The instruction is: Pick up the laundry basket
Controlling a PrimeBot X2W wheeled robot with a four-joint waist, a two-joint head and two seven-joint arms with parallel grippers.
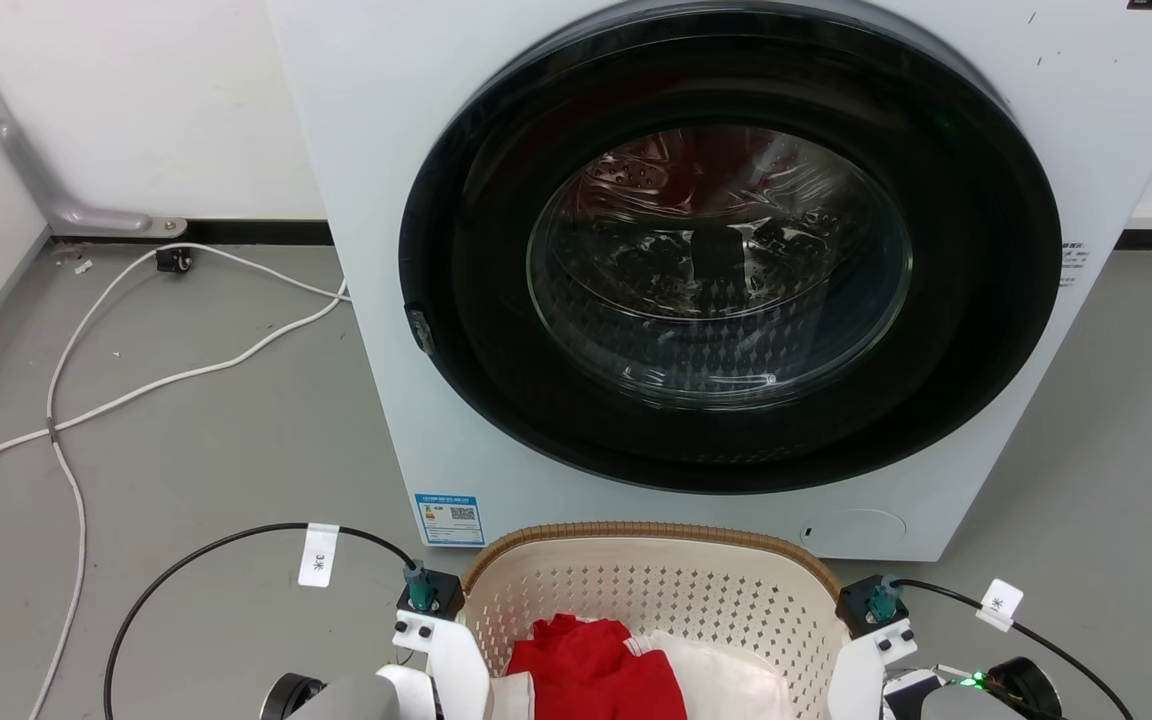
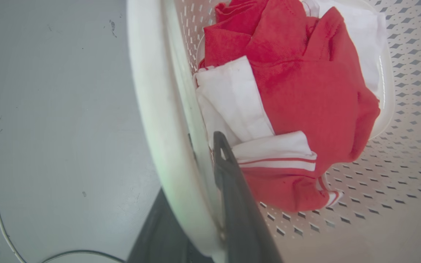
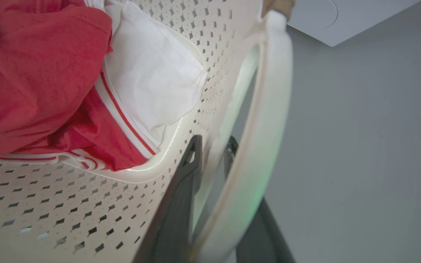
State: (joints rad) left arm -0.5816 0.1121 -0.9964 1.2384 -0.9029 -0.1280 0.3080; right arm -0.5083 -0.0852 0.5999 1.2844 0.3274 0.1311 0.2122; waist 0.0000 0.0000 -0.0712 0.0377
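Laundry basket [image 1: 656,590], red/white clothes [image 1: 596,670] inside, sits betw. both hands; left hand [image 2: 196,157] clamped on left loop handle [image 2: 152,109]; right hand [image 3: 214,146] clamped on right loop handle [image 3: 272,91]; washer [image 1: 386,150] just ahead.

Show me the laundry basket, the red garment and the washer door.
laundry basket [image 1: 656,530], head view, brown far rim.
red garment [image 2: 305,91], left wrist view, middle of cloth.
washer door [image 1: 716,260], head view, glass centre.

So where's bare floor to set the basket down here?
Bare floor lies right of the washing machine. Left of it, white cables and a black cable cross the floor. Directly in front, the laundry basket crowds the space.
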